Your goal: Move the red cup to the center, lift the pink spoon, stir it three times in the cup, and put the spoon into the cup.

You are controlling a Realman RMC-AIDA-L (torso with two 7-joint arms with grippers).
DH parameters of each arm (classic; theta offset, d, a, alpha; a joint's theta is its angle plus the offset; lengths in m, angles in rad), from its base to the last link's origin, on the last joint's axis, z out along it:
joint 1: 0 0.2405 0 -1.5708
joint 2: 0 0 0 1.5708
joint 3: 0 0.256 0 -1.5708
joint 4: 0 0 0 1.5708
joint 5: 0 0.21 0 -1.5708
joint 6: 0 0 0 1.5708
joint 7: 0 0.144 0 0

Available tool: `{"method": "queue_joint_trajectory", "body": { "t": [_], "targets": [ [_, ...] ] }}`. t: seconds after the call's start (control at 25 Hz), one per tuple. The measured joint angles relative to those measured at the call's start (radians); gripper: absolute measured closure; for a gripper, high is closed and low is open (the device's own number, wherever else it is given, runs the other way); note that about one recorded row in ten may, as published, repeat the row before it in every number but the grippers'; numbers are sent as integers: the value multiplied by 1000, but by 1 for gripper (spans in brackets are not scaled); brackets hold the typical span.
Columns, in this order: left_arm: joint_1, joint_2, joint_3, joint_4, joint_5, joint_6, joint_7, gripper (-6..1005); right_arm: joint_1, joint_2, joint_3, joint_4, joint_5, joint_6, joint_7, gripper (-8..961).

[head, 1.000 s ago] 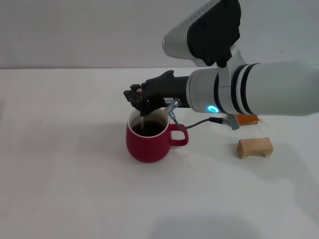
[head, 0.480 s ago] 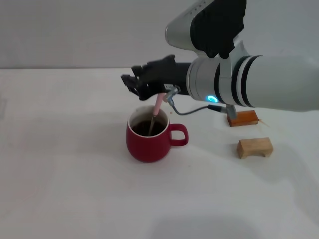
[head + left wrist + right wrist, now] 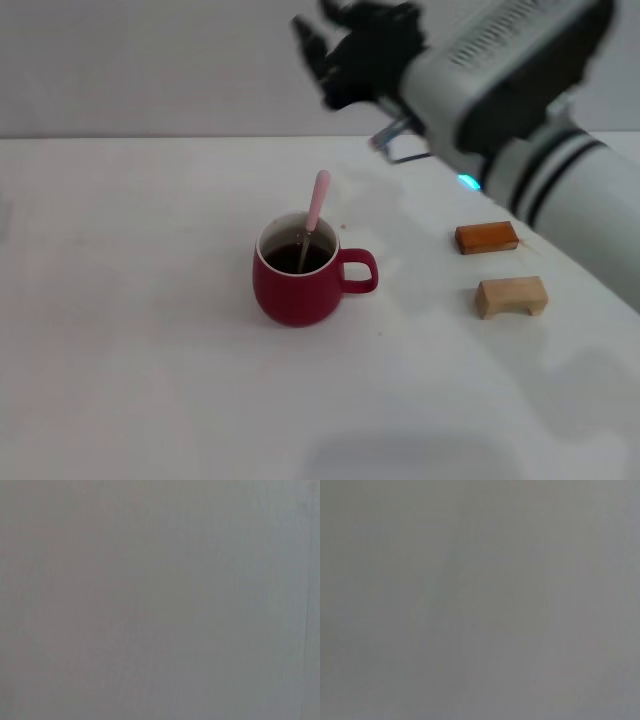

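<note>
The red cup point(image 3: 295, 290) stands upright on the white table near the middle, with dark liquid inside and its handle pointing right. The pink spoon point(image 3: 317, 205) stands in the cup, its bowl down in the liquid and its pink handle leaning against the far rim. My right gripper point(image 3: 320, 35) is open and empty. It is high above the table, behind and above the cup and well apart from the spoon. The left gripper is out of view. Both wrist views show only plain grey.
An orange-brown wooden block point(image 3: 487, 237) and a tan wooden block point(image 3: 511, 297) lie on the table to the right of the cup. The right arm's thick forearm point(image 3: 540, 120) crosses the upper right. The white table point(image 3: 130, 340) stretches left and forward.
My right gripper has let go of the spoon and risen up and back from the cup. The spoon now stays in the cup, leaning on its rim.
</note>
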Motion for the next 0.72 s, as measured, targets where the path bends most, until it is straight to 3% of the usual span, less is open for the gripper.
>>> {"method": "queue_joint_trajectory", "body": {
  "t": [0.28,0.48,0.52,0.72],
  "targets": [
    [-2,-2,2,3,1,1,-10,152,-107,3,-47,-233,20,-689,23,694],
    [6,-5,22,3,2,1,-16,152,-109,4,-85,-501,188,-1164,74,694],
    [8,-5,26,3,2,1,-24,152,-104,4,-87,-607,252,-1299,146,694],
    [10,-5,28,16,1,-4,-48,152,-107,-1,-74,-775,323,-1419,283,694]
  ]
}}
